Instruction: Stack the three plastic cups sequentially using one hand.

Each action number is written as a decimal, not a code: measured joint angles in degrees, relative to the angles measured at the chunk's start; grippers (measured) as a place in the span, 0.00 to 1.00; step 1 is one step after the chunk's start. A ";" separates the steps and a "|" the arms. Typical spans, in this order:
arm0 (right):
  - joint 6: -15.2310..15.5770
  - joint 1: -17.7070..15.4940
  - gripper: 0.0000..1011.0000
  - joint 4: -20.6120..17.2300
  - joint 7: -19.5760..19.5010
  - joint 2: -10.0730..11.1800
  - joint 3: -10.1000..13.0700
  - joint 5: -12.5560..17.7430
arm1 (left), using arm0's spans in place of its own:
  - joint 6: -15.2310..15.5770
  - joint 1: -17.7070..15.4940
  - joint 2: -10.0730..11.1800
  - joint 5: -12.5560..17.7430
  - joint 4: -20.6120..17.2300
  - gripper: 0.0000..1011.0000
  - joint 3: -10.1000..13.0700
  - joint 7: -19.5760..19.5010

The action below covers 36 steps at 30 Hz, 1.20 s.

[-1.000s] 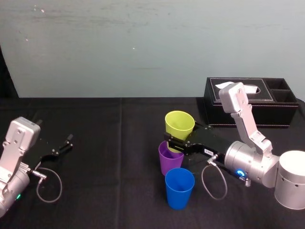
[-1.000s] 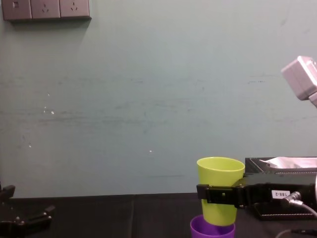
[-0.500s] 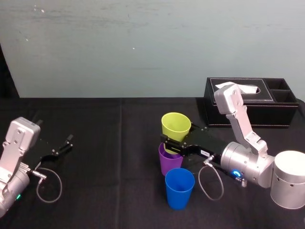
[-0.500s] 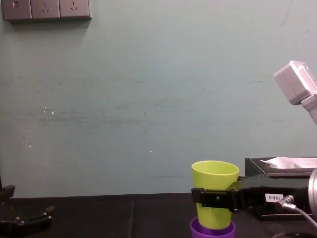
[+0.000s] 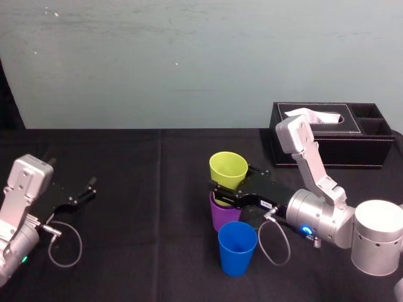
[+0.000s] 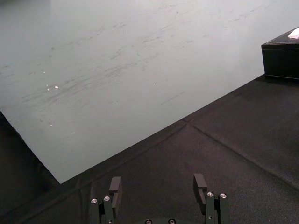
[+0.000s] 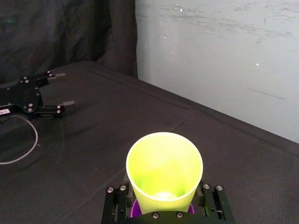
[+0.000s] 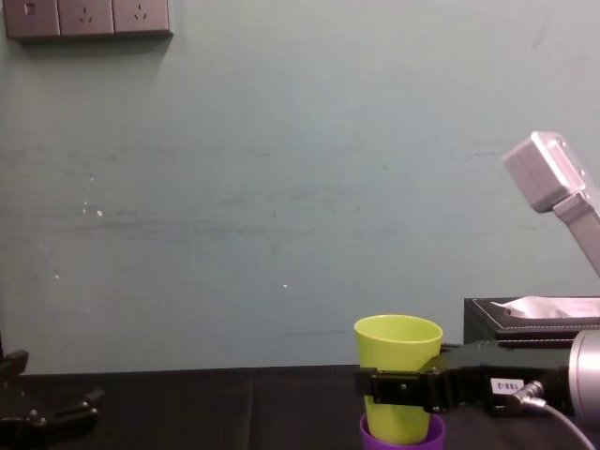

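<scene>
— Right gripper [image 5: 233, 181] clamped on the yellow-green cup [image 5: 228, 167]. Purple cup [image 5: 223, 215]?
— Straight below it, upright, axes matching (base looks just inside its rim, I'd say). Blue cup [image 5: 237, 246] just beside, body side. Left gripper [image 5: 79, 194] idle, fingers spread, far left.

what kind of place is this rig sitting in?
Probably a robot test bench in a lab or office: a black cloth-draped table pushed against a bare pale teal wall, grey wall sockets up high, and a black stitched tissue box as a prop.
</scene>
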 joint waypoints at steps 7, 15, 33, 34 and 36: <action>-0.28 0.31 0.72 0.96 0.00 -0.39 -0.26 -0.46 | 0.00 0.00 0.00 0.00 0.00 0.99 0.00 0.00; -0.78 0.41 0.72 1.61 0.07 -0.56 -0.47 -1.03 | 0.00 0.00 0.00 0.00 0.00 0.99 0.00 0.00; -0.77 0.40 0.85 1.53 0.11 -0.51 -0.41 -0.97 | 0.00 0.00 0.00 0.00 0.00 0.99 0.00 0.00; -0.77 0.39 0.90 1.52 0.11 -0.51 -0.39 -0.96 | 0.00 0.00 0.00 0.00 0.00 0.99 0.00 0.00; -0.76 0.38 0.93 1.51 0.11 -0.51 -0.39 -0.96 | 0.00 0.00 0.00 0.00 0.00 0.99 0.00 0.00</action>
